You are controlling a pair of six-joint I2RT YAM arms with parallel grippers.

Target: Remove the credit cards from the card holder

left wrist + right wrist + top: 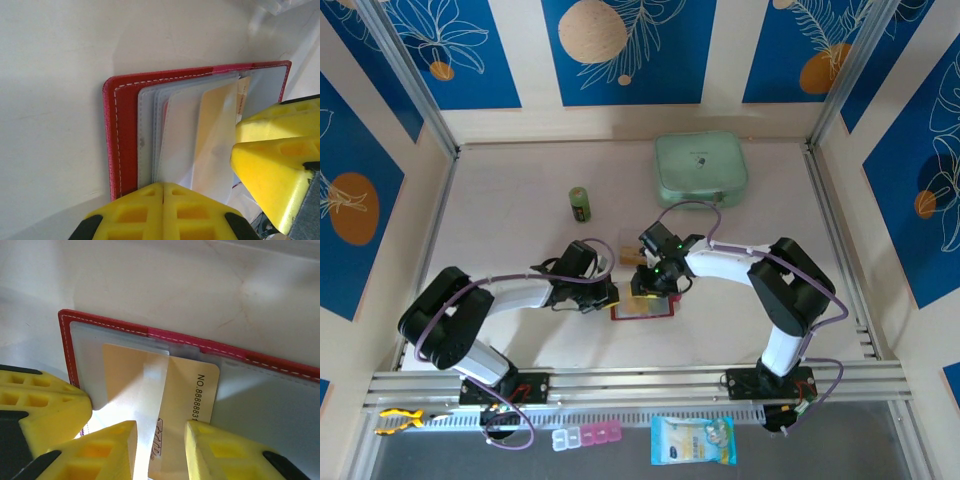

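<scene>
The red card holder lies open on the table between both arms, clear pockets up. My left gripper is shut, its joined tips resting on the near edge of the clear pockets. A pale yellow card sits under a clear sleeve. My right gripper is open, its fingers straddling a tan credit card printed with a number. That card sticks partly out of its pocket, and a clear flap crosses it. The right fingers show beside the pockets.
A mint green zip case lies at the back. A small green cylinder stands left of it. A clear plastic piece lies just behind the grippers. A pill box and a blue packet lie in front of the rail.
</scene>
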